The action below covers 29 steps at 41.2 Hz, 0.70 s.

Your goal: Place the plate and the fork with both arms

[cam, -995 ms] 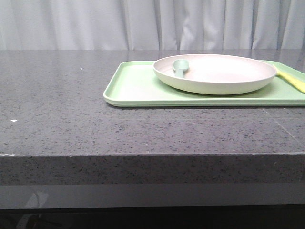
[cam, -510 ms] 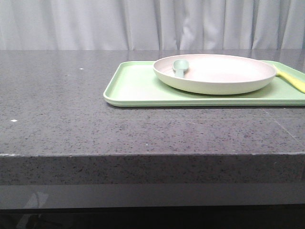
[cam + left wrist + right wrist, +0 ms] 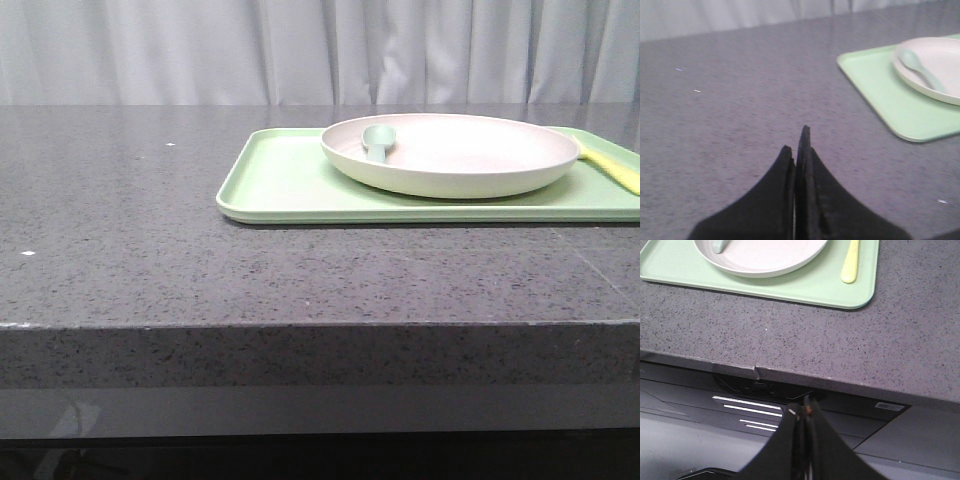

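Front view: dark speckled counter [image 3: 150, 220] with a light-green tray [image 3: 290, 185] on its right half. The plate [image 3: 450, 155] sits on the tray, and a teal spoon [image 3: 379, 140] lies inside the plate against its left rim. The fork [image 3: 612, 168] lies on the tray just right of the plate, partly cut off by the frame edge. Grey curtain [image 3: 300, 50] behind. Neither arm shows here.

Left wrist view: left end effector [image 3: 799, 145] clenched, fingertips pressed together, nothing between them, above bare counter [image 3: 740, 100]. Tray [image 3: 890, 100] corner, plate [image 3: 935, 65] and spoon [image 3: 920, 67] are well apart from it, with open counter between and nothing in the way.

Right wrist view: right end effector [image 3: 802, 412] clenched and empty, positioned off the counter's front edge, over the dark base panel [image 3: 765, 410]. Tray [image 3: 815, 290], plate [image 3: 760, 257] and fork [image 3: 851, 262] lie beyond the counter [image 3: 890, 340] edge, well apart from the fingertips. The fork lies beside the plate, not touching it.
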Available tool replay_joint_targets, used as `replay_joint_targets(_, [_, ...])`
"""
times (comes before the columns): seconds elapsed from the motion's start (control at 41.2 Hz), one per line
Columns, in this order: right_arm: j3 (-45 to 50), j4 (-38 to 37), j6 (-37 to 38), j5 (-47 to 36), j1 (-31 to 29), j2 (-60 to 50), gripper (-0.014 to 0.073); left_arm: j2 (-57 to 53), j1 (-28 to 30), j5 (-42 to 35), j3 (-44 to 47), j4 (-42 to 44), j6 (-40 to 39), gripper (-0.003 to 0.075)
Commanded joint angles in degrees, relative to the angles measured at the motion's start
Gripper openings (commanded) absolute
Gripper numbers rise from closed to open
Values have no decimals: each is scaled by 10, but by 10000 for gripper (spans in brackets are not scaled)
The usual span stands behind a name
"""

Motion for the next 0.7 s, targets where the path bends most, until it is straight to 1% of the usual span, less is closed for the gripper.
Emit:
replay_joint_targets(0.0, [-12, -3, -2, -38, 0, 5, -67, -62, 47, -118, 66, 38, -3, -20])
replay_joint_targets(0.073, [-12, -3, -2, -38, 0, 5, -67, -120, 78, -183, 143, 45, -3, -20])
replay_joint_targets(0.146, [-12, -3, -2, -38, 0, 5, -67, -164, 99, -245, 208, 34, -3, -20])
replay_joint_targets(0.218, [-12, -3, -2, -38, 0, 5, -67, -202, 116, -306, 265, -8, -3, -20])
replay_joint_targets(0.315, [-12, -3, -2, -38, 0, 5, -67, -228, 124, -356, 327, -70, -3, -20])
replay_joint_targets(0.364, [-12, -3, -2, -38, 0, 5, -67, -236, 124, -367, 343, -74, -3, -20])
replay_joint_targets(0.413, [-12, -3, -2, -38, 0, 5, -67, -244, 124, -341, 341, -74, -3, -20])
replay_joint_targets(0.679, [-12, -3, -2, -38, 0, 5, -67, -244, 105, -341, 342, -72, -3, -20])
